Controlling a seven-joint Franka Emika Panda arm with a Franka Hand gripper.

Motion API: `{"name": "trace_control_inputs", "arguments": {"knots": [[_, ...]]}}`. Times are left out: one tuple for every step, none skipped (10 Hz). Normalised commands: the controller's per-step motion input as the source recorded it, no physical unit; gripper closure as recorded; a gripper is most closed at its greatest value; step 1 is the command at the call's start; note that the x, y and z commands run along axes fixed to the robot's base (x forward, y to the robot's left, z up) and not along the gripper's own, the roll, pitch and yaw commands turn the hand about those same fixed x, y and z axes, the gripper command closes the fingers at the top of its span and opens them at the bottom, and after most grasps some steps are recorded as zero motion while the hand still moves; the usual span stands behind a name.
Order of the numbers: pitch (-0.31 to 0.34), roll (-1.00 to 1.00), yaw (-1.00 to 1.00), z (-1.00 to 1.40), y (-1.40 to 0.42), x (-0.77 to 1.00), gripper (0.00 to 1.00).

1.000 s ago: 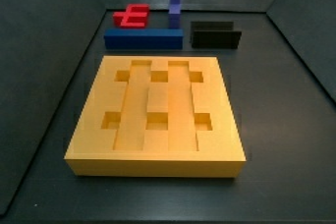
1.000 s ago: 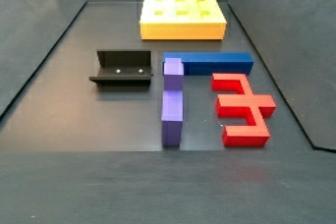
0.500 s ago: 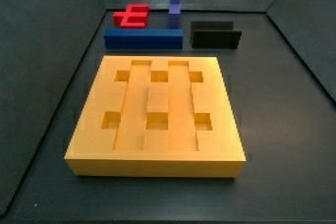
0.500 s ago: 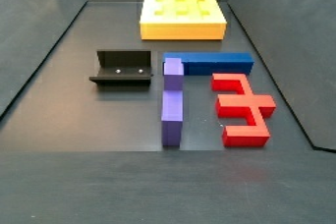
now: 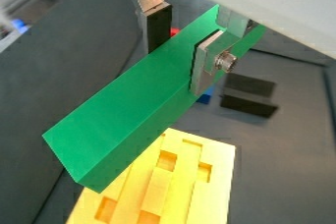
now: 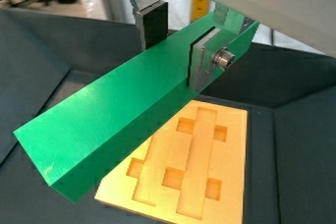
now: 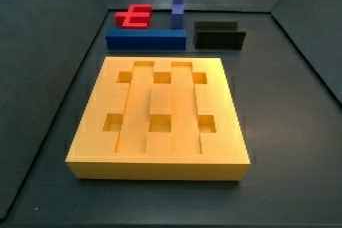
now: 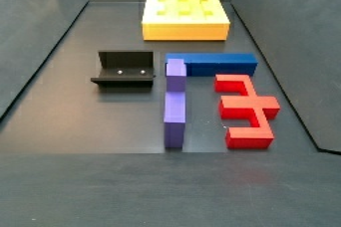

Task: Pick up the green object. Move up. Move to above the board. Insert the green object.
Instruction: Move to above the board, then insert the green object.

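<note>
One green bar (image 5: 138,105) is gripped across its flat faces by the gripper (image 5: 184,43), whose jaws are closed on it; both wrist views show this, with a silver finger (image 5: 210,59) flat against one face and the other finger (image 5: 152,12) behind the far face, and the same hold appears again at the gripper (image 6: 178,46) on the bar (image 6: 118,115). The bar hangs in the air, slanting, above one yellow-orange board (image 6: 191,159), which lies on the dark tabletop (image 5: 66,61). Neither side view shows the gripper or the green bar. What the side views do show is the rest of the layout: the board (image 7: 158,112) with six square holes in two rows of three, all of them empty, and lengthwise grooves between them; one blue block (image 7: 144,40) lying just beyond the board; one red E-shaped piece (image 7: 132,17); one purple bar (image 7: 178,2); and one black fixture (image 7: 219,35) to the right of the blue block. From the opposite side, the purple bar (image 8: 174,102) lies lengthwise on the tabletop (image 8: 80,181), its far end touching the blue block (image 8: 220,64), the red piece (image 8: 245,110) lies just to its right, the fixture (image 8: 124,70) sits to its left, and the board (image 8: 185,17) lies farthest away. A wrist view catches most of the fixture (image 5: 250,95).
</note>
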Motion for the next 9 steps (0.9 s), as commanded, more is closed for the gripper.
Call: {"name": "trace_control_inputs", "arguments": {"knots": [[0.163,0.08,1.0,0.02,-0.04,0.08,1.0],[0.201,0.1,1.0,0.03,-0.04,0.08,1.0],[0.238,0.11,1.0,0.03,-0.04,0.08,1.0],[0.264,0.13,0.86,0.02,-0.04,0.09,1.0],[0.234,0.13,0.61,0.02,-0.04,0.09,1.0],[0.193,0.12,0.39,0.02,-0.03,0.09,1.0],[0.153,0.12,0.23,0.03,-0.03,0.08,1.0],[-0.071,0.0,-0.09,-0.39,0.0,0.13,1.0],[-0.229,-0.14,-0.12,-0.65,0.0,0.0,1.0]]}}
